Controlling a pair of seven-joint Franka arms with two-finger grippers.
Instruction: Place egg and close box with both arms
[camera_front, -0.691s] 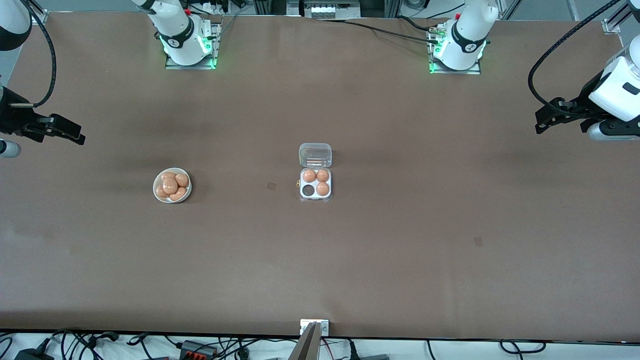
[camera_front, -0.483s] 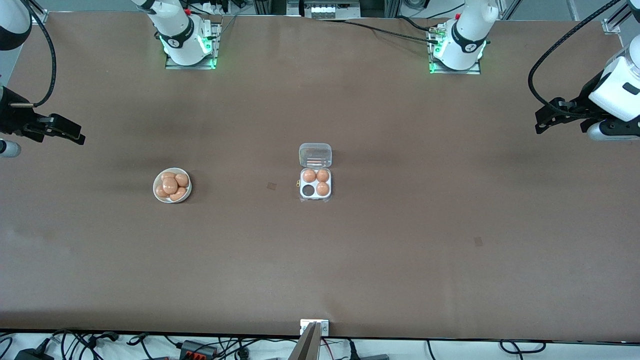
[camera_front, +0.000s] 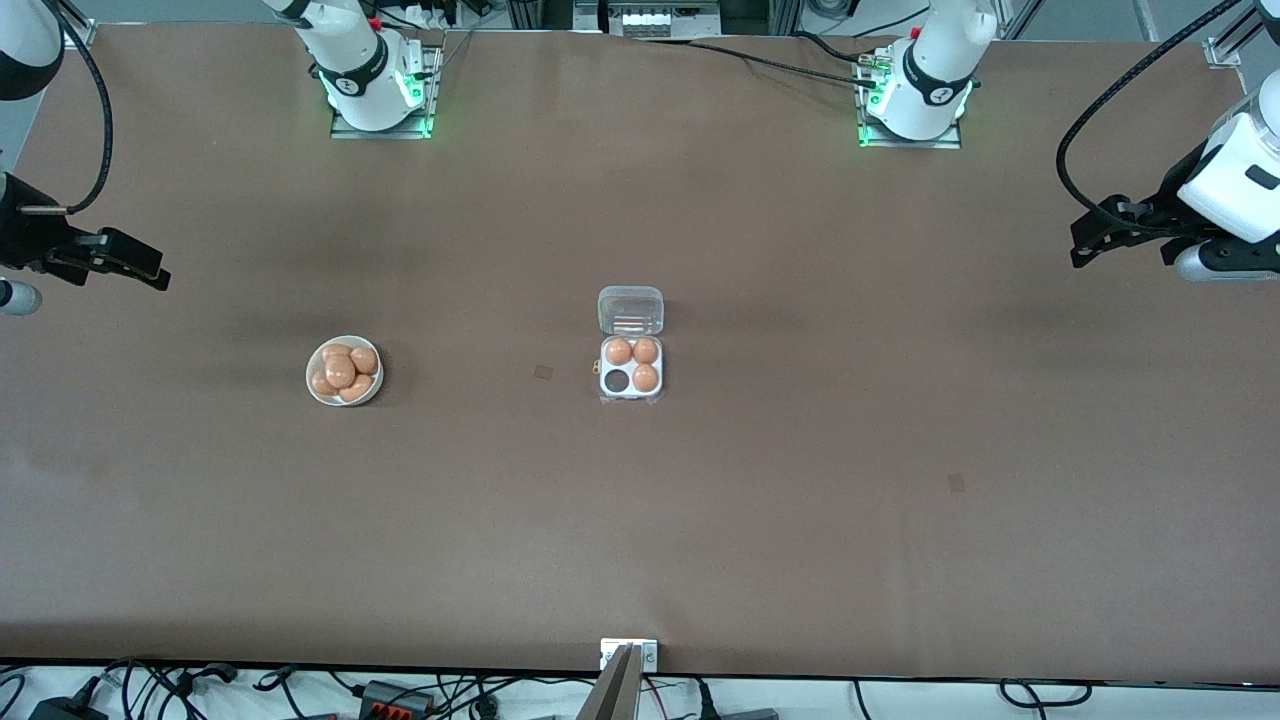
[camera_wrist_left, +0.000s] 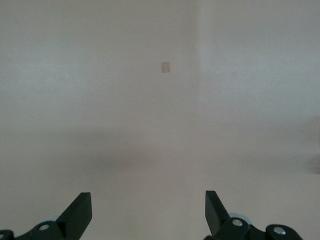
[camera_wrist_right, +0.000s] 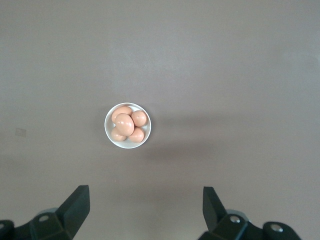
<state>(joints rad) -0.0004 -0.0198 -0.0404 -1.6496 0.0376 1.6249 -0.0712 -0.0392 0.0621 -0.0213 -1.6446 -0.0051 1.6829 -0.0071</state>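
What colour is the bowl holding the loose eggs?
White; the bowl shows best in the right wrist view.

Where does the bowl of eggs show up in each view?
Front view: the bowl sits toward the right arm's end of the table, well apart from the box.
Right wrist view: bowl near the picture's middle, above the fingertips.
Left wrist view: not in it.
Shared landmark: the brown table.

Table (camera_front: 800, 520): brown, matte. On it: one white bowl (camera_front: 312, 388) of eggs, toward the right arm's end; one box (camera_front: 630, 385), lid open, mid-table, well apart from the bowl; two robot bases (camera_front: 380, 125) along the edge farthest from the front camera.
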